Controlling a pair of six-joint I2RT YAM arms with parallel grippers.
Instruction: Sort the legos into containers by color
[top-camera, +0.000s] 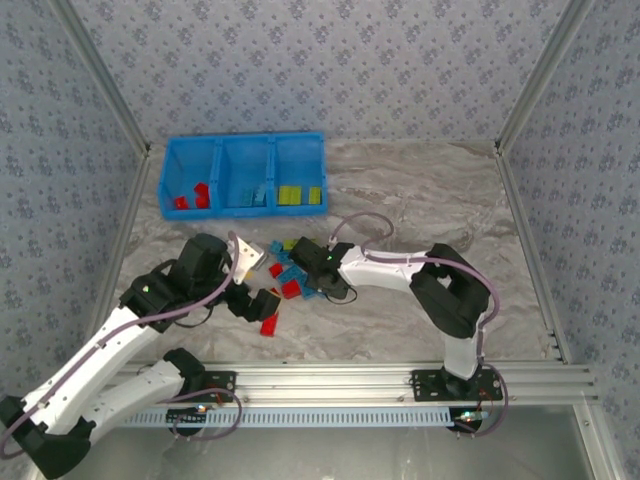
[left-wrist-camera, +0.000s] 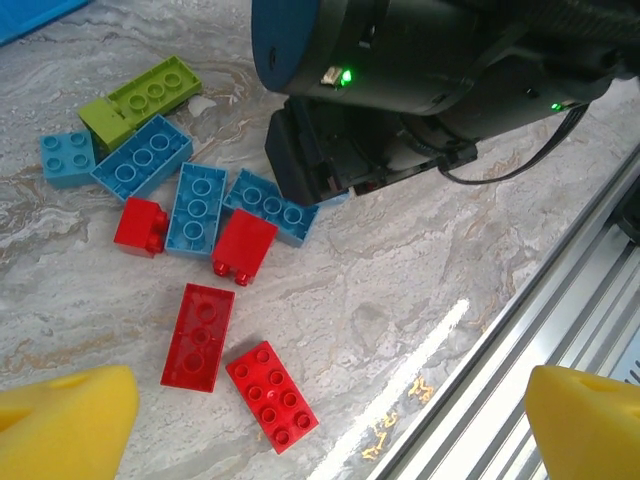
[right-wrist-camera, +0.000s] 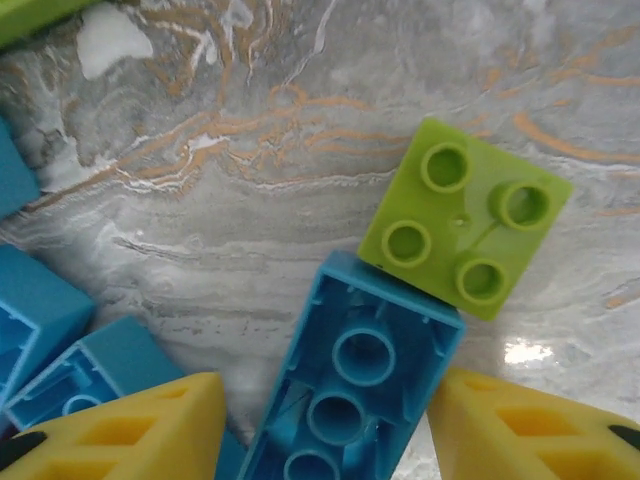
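Note:
Loose legos lie in a heap (top-camera: 290, 280) mid-table. My right gripper (top-camera: 306, 278) is down in it. Its yellow fingers (right-wrist-camera: 520, 430) straddle an upside-down light blue brick (right-wrist-camera: 350, 390) lying on the table: the right one touches it, the left one stands a narrow gap off. A yellow-green square brick (right-wrist-camera: 465, 220) butts against that brick's far end. My left gripper (left-wrist-camera: 330, 430) hangs open above two red bricks (left-wrist-camera: 272, 396), holding nothing. The containers (top-camera: 243, 140) stand at the back left, with red, light blue and yellow-green bricks in the left, middle and right bins.
In the left wrist view the right arm's black body (left-wrist-camera: 430, 60) hangs over several blue bricks (left-wrist-camera: 195, 208), more red bricks (left-wrist-camera: 243, 245) and a yellow-green one (left-wrist-camera: 145, 98). The aluminium rail (top-camera: 400, 378) borders the near edge. Patterned walls close in the sides.

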